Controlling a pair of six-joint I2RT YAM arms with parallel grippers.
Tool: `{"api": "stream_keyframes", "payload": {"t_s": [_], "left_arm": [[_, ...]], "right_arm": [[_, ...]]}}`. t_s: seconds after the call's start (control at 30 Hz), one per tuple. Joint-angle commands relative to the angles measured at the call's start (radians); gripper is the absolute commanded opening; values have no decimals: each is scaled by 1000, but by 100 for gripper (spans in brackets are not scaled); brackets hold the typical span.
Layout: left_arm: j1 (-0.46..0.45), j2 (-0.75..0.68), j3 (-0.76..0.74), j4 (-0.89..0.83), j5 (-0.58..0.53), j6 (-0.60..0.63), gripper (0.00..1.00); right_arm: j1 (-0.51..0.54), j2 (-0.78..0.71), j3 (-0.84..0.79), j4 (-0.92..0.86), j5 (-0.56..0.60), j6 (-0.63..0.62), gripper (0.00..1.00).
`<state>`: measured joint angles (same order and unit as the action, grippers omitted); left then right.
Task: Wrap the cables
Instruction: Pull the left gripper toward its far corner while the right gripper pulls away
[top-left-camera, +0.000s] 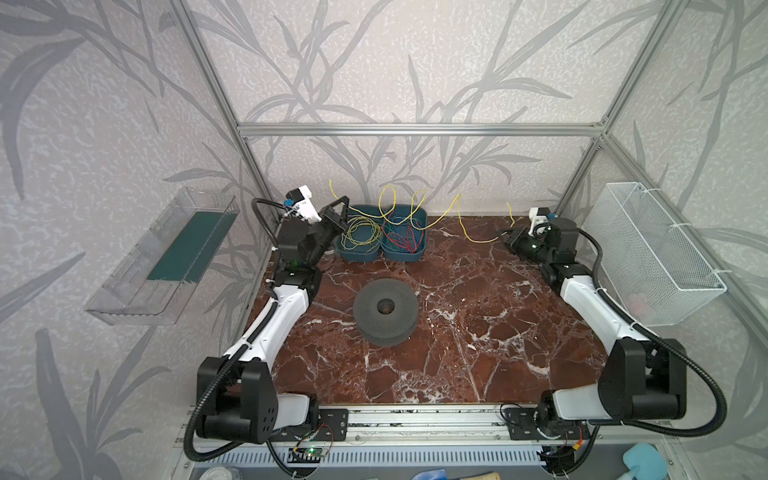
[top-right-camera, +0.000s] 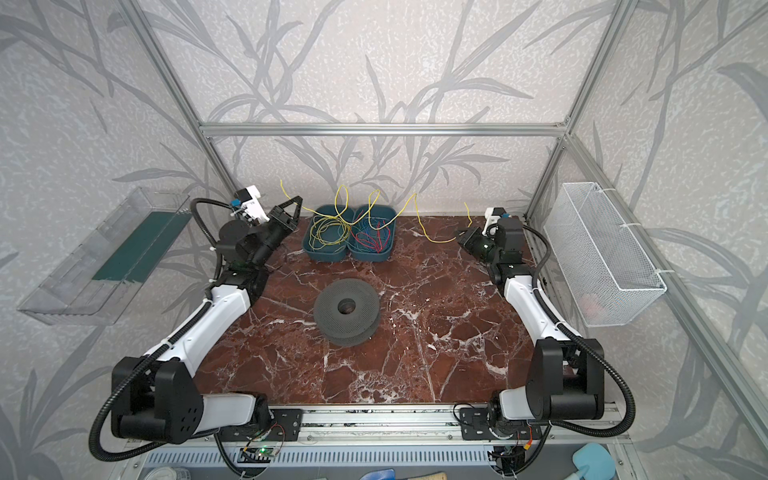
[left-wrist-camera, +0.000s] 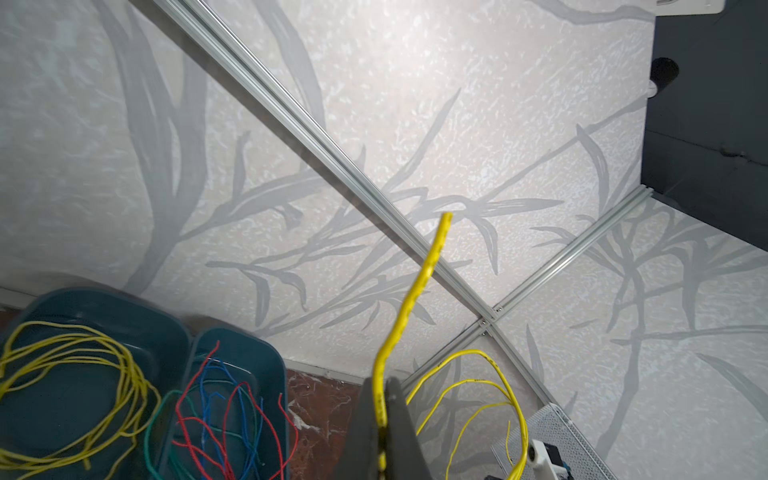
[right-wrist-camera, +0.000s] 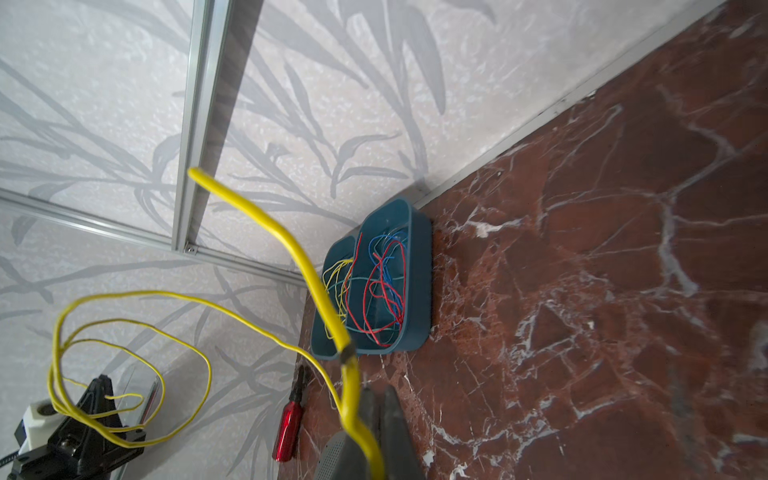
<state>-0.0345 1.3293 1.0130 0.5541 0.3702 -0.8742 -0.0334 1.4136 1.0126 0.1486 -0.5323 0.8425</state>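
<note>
Though slack, cable (left-wrist-camera: 424, 274) in both pincers (left-wrist-camera: 384, 415) (right-wrist-camera: 378, 415)

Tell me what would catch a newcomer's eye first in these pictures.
A long yellow cable hangs in loose loops along the back wall, pinched near its ends by the shut left gripper and right gripper. Below it sit two wire-filled teal trays, and a dark grey spool lies flat centred on the table.
</note>
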Motion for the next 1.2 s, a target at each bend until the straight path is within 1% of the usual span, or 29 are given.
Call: {"api": "stream_keyframes", "payload": {"t_s": [0.0,0.13,0.37,0.47,0.6,0.8,0.87,0.9,0.97,1.0,1.1,1.17], "left_arm": [[92,-23,80,-151,-22,42,0],[202,-44,154,-211,-12,46,0],[373,-74,277,-305,18,25,0],[433,-84,299,-303,19,-10,0],[471,-86,313,-285,27,-46,0],[481,-90,334,-285,13,-44,0],[479,-88,339,-275,39,-57,0],[473,-81,342,-266,66,-70,0],[440,-71,336,-253,101,-74,0],[411,-74,328,-255,103,-57,0],[304,-90,301,-275,73,35,0],[237,-92,290,-290,55,82,0]], "right_arm": [[-64,-40,-22,-29,14,-4,0],[-108,-54,-57,-97,71,-40,0],[-141,-45,-147,-184,198,-87,0],[-163,-33,-175,-219,227,-93,0],[-178,-33,-215,-241,308,-93,0],[-198,-38,-248,-255,352,-99,0],[-201,-28,-251,-245,326,-102,0],[-198,-19,-248,-229,284,-102,0],[-173,6,-234,-193,211,-97,0],[-141,14,-224,-176,186,-100,0],[-26,17,-187,-156,197,-129,0],[16,34,-159,-149,203,-133,0]]}}
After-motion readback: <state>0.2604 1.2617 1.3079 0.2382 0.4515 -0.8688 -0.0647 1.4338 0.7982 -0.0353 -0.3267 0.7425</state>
